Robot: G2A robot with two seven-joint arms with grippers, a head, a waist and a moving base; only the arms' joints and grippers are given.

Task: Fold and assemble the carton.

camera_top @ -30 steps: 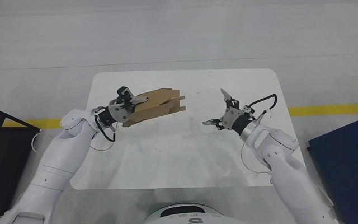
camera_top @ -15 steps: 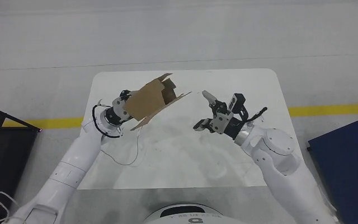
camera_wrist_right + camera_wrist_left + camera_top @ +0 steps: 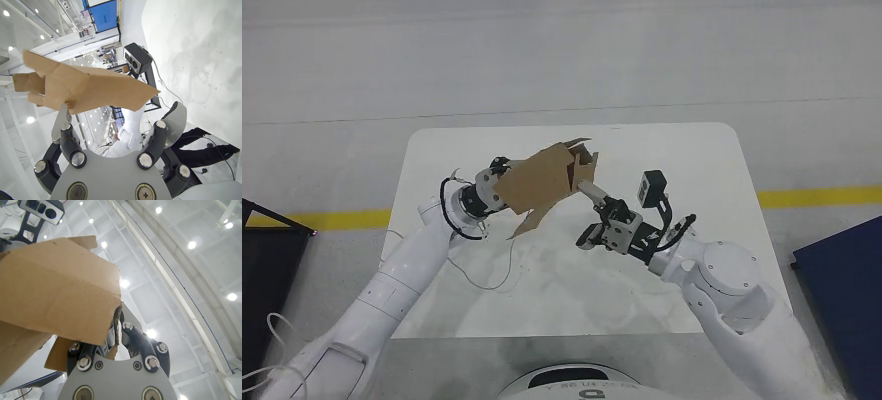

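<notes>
Pinching just one edge of the carton [image 3: 542, 180], the left gripper [image 3: 498, 188] could lose it if the wide-open right gripper [image 3: 589, 212] shoves the flap [image 3: 580, 160] too hard.

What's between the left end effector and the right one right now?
The brown cardboard carton, part-folded: the left end effector clamps one end, the open right end effector sits at the other. The top view shows it.

The carton [image 3: 537, 183] is plain brown, the surface [image 3: 542, 290] is white, and the grey floor [image 3: 562, 60] has a yellow stripe [image 3: 822, 196].
</notes>
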